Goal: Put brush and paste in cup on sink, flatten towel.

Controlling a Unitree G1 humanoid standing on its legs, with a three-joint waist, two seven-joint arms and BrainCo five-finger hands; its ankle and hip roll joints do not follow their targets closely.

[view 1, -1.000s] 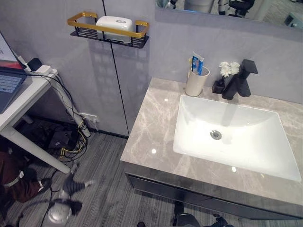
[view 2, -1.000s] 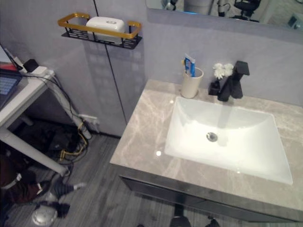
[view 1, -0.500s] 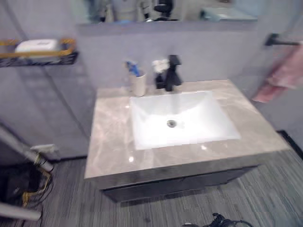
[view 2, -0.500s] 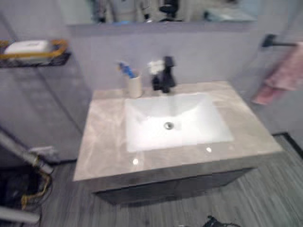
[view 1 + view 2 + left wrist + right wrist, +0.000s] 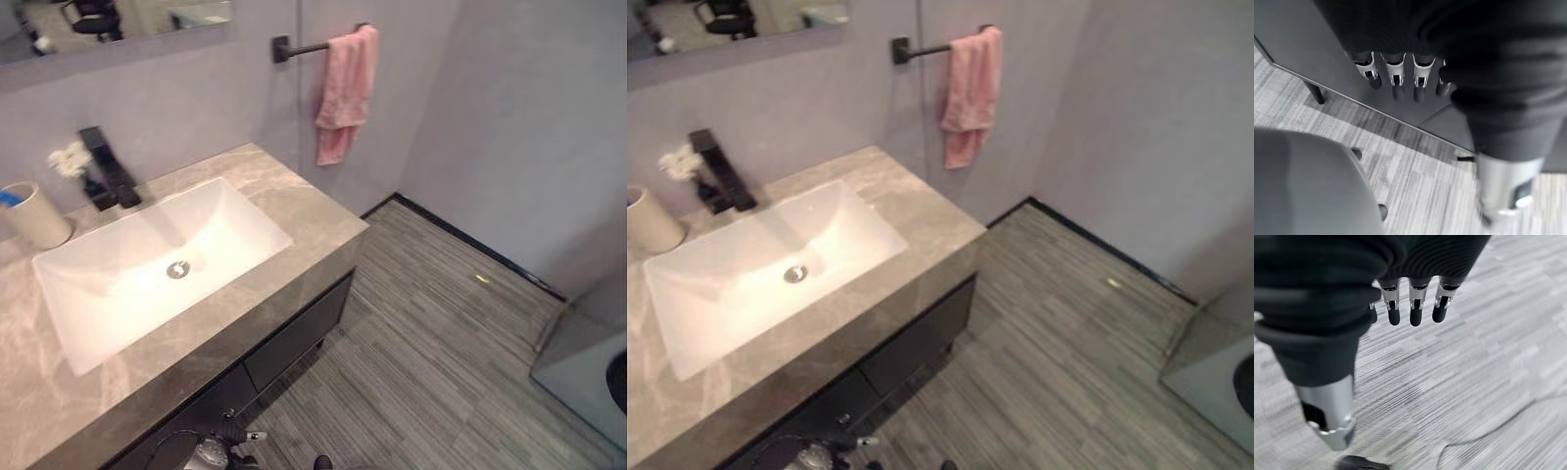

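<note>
both hands empty, fingers relaxed: left hand (image 5: 1400, 78), right hand (image 5: 1410, 308); pink towel (image 5: 345, 93) bunched on rail, well apart.

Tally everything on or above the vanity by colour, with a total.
Pink: 1, towel
Black: 2, faucet, towel bar
Cream: 1, cup
White: 2, sink basin, flowers
Grey: 1, marble countertop
Total: 7

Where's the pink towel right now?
In the head views the pink towel hangs bunched on a black wall bar, above the right end of the sink counter, well right of the black faucet.
</note>
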